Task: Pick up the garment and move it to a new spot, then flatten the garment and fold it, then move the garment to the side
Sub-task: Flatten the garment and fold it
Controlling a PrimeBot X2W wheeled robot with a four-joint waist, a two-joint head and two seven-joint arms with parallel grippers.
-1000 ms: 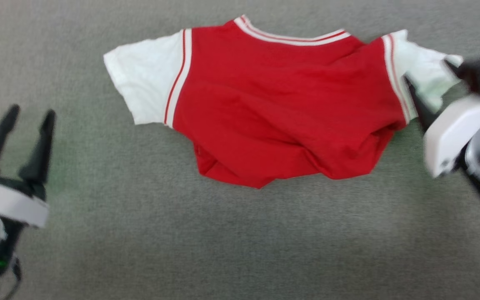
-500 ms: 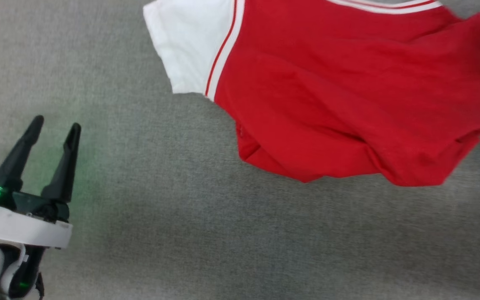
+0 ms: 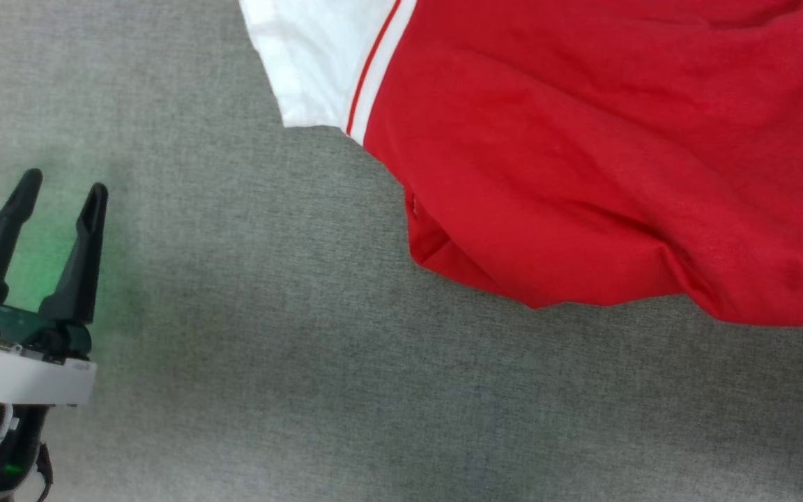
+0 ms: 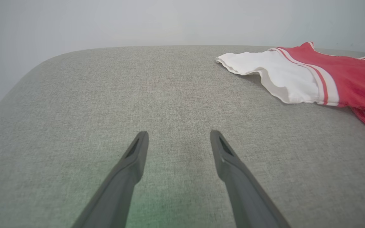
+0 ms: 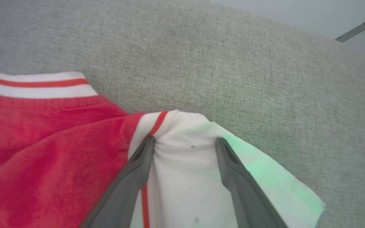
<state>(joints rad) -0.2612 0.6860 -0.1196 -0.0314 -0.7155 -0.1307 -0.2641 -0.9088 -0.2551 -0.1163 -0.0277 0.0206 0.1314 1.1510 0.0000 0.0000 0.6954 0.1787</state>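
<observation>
A: Red cloth, item one: the garment (image 3: 583, 160), a jersey with white sleeves. It lies rumpled on the grey cloth surface (image 3: 269, 390), hem bunched under itself. Handling?

B: Soft, light, limp. Likely to sag and crease wherever it is lifted; not fragile. Best hold, I judge: a shoulder seam or a sleeve, pinched through both layers.

A: Item two, right gripper (image 5: 185, 140)?

B: Fingers spread wide, nothing pinched. Tips at the white sleeve (image 5: 182, 167) beside its striped seam, where the garment ends on the surface; touching or just above, I cannot tell.

A: Item three, left gripper (image 3: 64, 181)?

B: Fingers apart, empty, over a bare stretch of the surface.
</observation>
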